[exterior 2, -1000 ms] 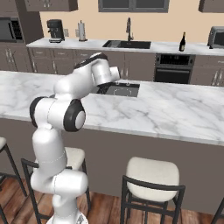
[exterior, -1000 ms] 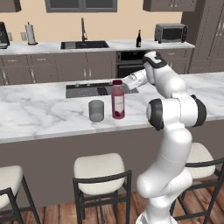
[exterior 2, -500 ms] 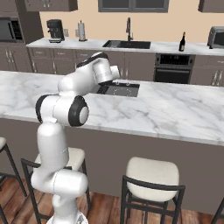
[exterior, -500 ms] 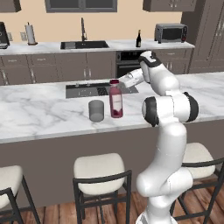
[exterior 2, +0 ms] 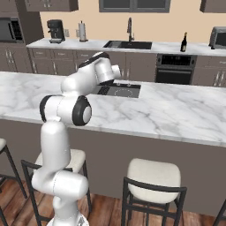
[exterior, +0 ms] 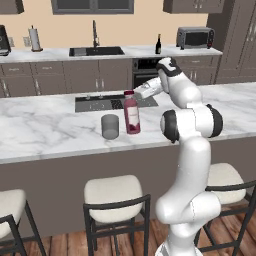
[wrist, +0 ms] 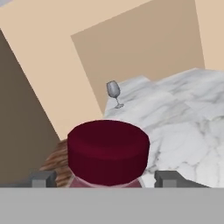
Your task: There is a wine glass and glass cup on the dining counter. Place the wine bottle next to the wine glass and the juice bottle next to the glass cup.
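- Where the dining counter [exterior: 45, 127] runs across the left base view, the juice bottle [exterior: 131, 113] is held by the gripper, leaning a little to the left, near the middle of the slab, toward its front edge.
- The glass cup [exterior: 110, 126] stands just to the left of that bottle, close beside it but apart, and a little nearer the front edge.
- The gripper [exterior: 141, 92] reaches in from the right at the height of the bottle's red cap.
- In the hand view the gripper [wrist: 106, 179] has its two fingertips [wrist: 43, 178] spread wide, one on each side of the cap, with a clear gap to the cap on both sides; it holds the juice bottle below the cap.
- The cap [wrist: 108, 151] sits low in the hand view, between the tips.
- Beyond it the wine glass [wrist: 113, 93] stands upright far off on the counter, near the slab's far end and edge, well apart from the bottle.
- The wine bottle [exterior: 158, 44] stands upright on the back worktop, between the sink [exterior: 96, 51] and the toaster oven [exterior: 195, 37].
- In the right base view that wine bottle [exterior 2: 183, 43] stands right of the sink [exterior 2: 128, 44], near the worktop's front edge.
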